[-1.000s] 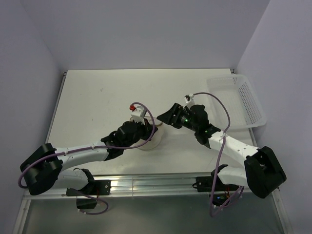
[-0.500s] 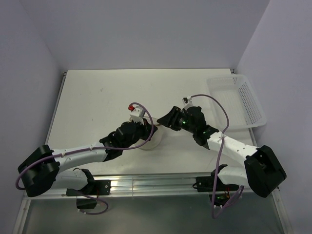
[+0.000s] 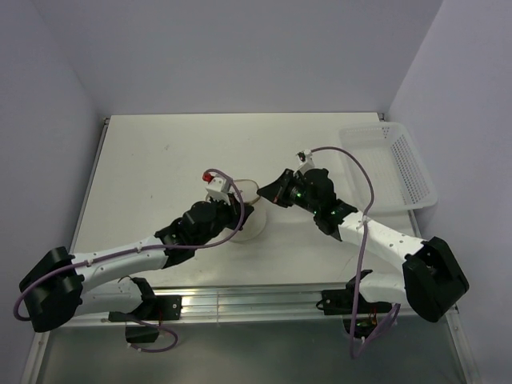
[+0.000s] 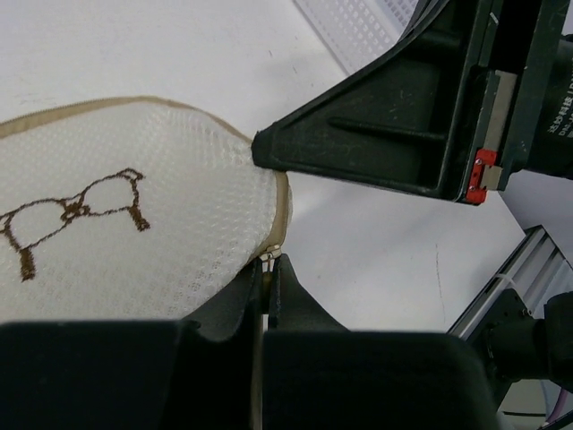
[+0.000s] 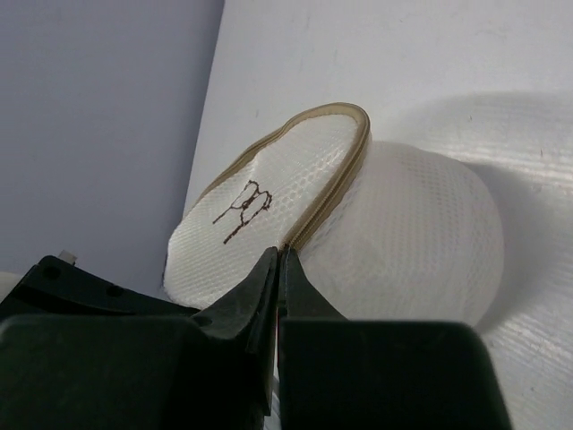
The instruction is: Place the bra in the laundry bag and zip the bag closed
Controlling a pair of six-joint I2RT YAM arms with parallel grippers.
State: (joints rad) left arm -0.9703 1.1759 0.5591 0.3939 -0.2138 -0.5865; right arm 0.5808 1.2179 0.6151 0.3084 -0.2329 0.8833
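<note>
Left end effector (image 4: 269, 262), right end effector (image 5: 277, 256) opposed, tight on laundry bag (image 4: 134, 161) rim

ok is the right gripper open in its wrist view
No, the right gripper is shut, its tips pressed together at the tan rim of the laundry bag.

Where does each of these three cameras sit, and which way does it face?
Top: fixed above and behind the arms, facing down at the table; left arm and right arm show whole, plus bag and basket.
Left wrist: on the left arm, looking along its shut left pincer at the bag's bra symbol; the right pincer juts in from the right.
Right wrist: on the right arm, looking along its own shut pincer at the bag's tan rim.
Shared: both wrist views show symbol and rim.
</note>
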